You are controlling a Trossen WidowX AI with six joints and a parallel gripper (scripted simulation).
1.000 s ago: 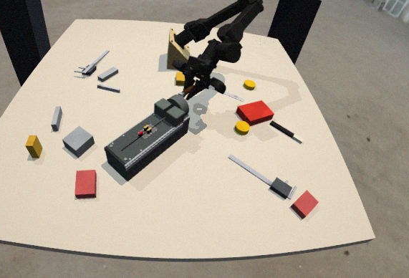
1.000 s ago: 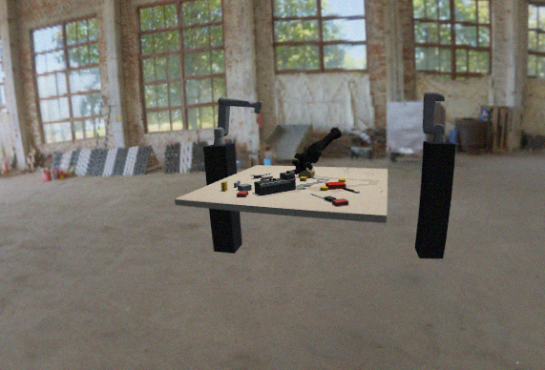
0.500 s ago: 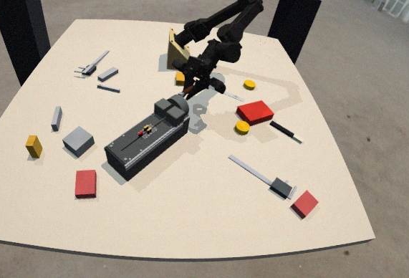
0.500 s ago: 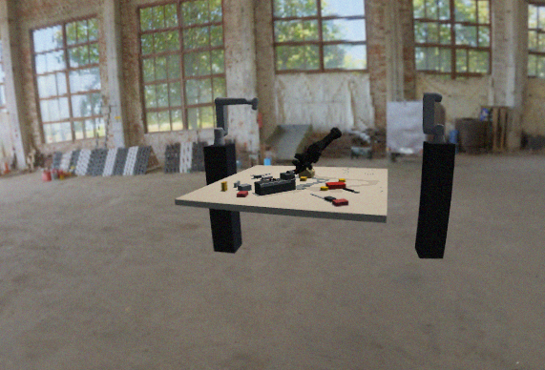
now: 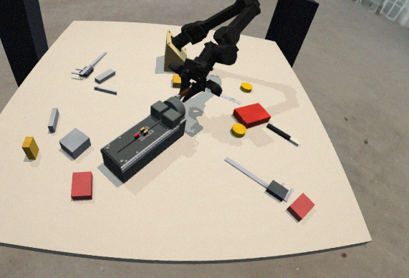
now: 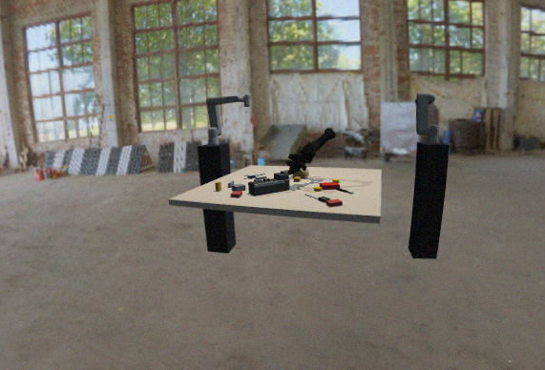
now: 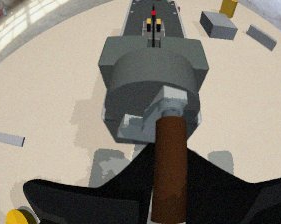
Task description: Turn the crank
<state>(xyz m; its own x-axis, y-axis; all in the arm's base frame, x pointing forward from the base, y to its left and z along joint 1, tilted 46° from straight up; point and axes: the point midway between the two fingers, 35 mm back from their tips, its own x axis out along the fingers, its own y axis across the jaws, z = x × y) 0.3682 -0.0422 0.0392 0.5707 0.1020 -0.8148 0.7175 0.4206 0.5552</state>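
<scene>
At the left of the table, a yellow block stands on end near a squat grey block, both apart from the work. To their right lies the dark slide machine, its red pointer near the two brass zero marks but on the side away from the crank — not level with them. Farther right, beyond the rounded housing, the gripper has its fingers closed around the brown crank handle, which sits at the housing's outer end. The handle looks smooth, round and rigid, likely light to turn yet slippery enough to slide or roll in a loose pinch. The sensible hold is across the middle of the grip, clear of the grey crank arm, with the wrist following the crank's circle; pulling straight could bind it or drag the machine. The slide probably travels little per turn, so what remains calls for small, slow turning that draws the pointer towards the housing, then a gentle release — a nudge while opening could spoil the alignment. At the far right, a large red block rests well apart.
</scene>
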